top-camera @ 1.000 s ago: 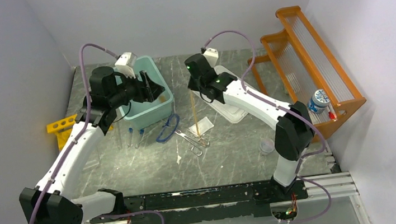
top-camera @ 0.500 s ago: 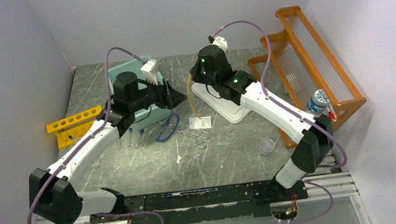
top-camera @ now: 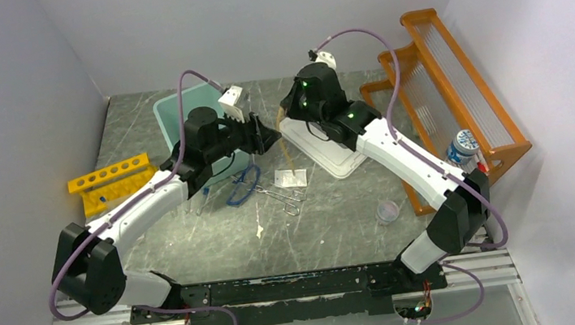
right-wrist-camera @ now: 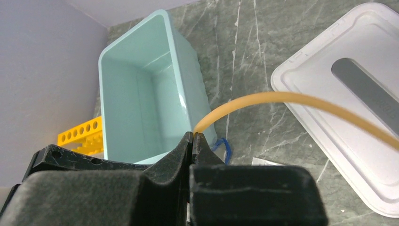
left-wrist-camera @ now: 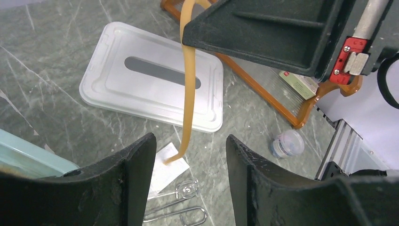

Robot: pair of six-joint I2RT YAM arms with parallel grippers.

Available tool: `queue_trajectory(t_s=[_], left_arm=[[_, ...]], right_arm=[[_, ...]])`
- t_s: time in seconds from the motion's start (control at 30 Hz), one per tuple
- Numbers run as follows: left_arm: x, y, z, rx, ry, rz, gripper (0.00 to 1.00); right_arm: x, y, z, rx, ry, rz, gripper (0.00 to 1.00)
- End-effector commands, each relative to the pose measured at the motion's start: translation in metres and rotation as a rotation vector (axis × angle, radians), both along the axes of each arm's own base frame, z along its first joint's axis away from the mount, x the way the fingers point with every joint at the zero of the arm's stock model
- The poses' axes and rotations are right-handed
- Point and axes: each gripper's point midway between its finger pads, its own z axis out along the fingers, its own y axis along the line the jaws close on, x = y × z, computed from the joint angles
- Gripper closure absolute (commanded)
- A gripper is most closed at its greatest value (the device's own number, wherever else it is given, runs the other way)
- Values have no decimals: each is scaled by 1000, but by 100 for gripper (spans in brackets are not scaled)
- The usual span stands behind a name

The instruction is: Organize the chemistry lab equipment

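Note:
My right gripper [top-camera: 287, 112] is shut on one end of the tan tubing [top-camera: 290, 150], pinched at its fingertips in the right wrist view [right-wrist-camera: 193, 137]. The tubing hangs down and its free end is in the air above a white packet [top-camera: 290, 178]. My left gripper [top-camera: 267, 138] is open and empty, level with the hanging tubing [left-wrist-camera: 188, 94], which sits ahead of its gap [left-wrist-camera: 188, 188]. Silver forceps [top-camera: 284, 198], a blue tubing loop [top-camera: 243, 185] and clear test tubes [top-camera: 194, 198] lie on the table. The yellow tube rack [top-camera: 107, 183] is at the left. A clear cup [top-camera: 388, 212] stands front right.
An empty teal bin [top-camera: 177, 118] stands at the back left, behind my left arm. A white lid [top-camera: 336, 153] lies under my right arm. The orange wooden shelf [top-camera: 439, 88] fills the right side, with a small bottle [top-camera: 462, 145] on its low end.
My left gripper has swung right from over the teal bin to beside the hanging tubing. My right gripper has risen with the tubing, lifting it more upright.

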Motion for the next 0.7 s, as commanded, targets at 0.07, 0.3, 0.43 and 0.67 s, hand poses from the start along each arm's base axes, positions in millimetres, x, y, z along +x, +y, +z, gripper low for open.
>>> queue_trajectory(t_s=[0.07,0.3,0.43,0.67], left_arm=[[6,-13,24,-62,-87,-43,41],[7,-26,32,-107,-92,-95,46],[16,-28,31,-93,-95,-75,56],[19,-35,38,-118,-106,-100,77]], right_arm=[[-8,-2,10,33,5,101,100],[-11,2,14,107,43,184,100],[-14,6,14,141,63,219,100],[-17,8,11,159,79,238,100]])
